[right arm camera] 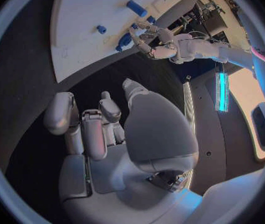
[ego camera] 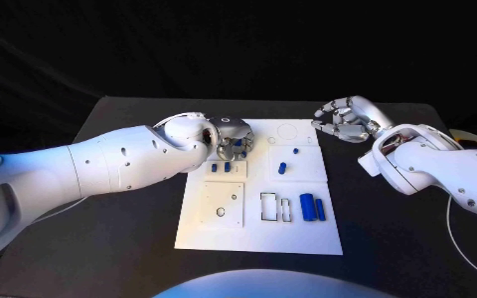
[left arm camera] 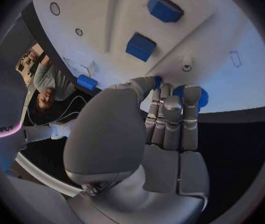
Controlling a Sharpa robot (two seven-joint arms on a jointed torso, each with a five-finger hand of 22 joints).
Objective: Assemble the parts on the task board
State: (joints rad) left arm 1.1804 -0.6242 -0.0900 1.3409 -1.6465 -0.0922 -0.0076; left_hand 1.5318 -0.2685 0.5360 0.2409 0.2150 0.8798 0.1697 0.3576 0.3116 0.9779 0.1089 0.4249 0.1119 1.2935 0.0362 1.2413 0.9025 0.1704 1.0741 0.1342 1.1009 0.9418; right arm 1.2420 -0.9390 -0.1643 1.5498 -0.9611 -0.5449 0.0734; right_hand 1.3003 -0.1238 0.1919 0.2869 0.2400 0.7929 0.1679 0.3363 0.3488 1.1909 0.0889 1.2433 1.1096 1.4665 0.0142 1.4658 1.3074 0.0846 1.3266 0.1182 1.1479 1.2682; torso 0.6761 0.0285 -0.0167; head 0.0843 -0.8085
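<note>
The white task board [ego camera: 260, 232] lies in the middle of the black table. My left hand [ego camera: 231, 139] hovers over the board's far left part, fingers curled around a blue part [left arm camera: 200, 97] that peeks out behind the fingertips. Two small blue blocks [ego camera: 220, 167] lie just below that hand. A blue peg [ego camera: 282, 167] and a smaller blue piece [ego camera: 295, 151] lie mid-board, and two blue cylinders [ego camera: 313, 207] lie lower right. My right hand [ego camera: 346, 122] hangs over the table beyond the board's far right corner, fingers curled in with nothing in them [right arm camera: 101, 129].
Rectangular slots [ego camera: 269, 205] sit beside the cylinders, and a square raised plate [ego camera: 224, 203] with small holes is at the board's near left. Black table [ego camera: 119, 243] surrounds the board on all sides. A round outline [ego camera: 288, 131] marks the board's far edge.
</note>
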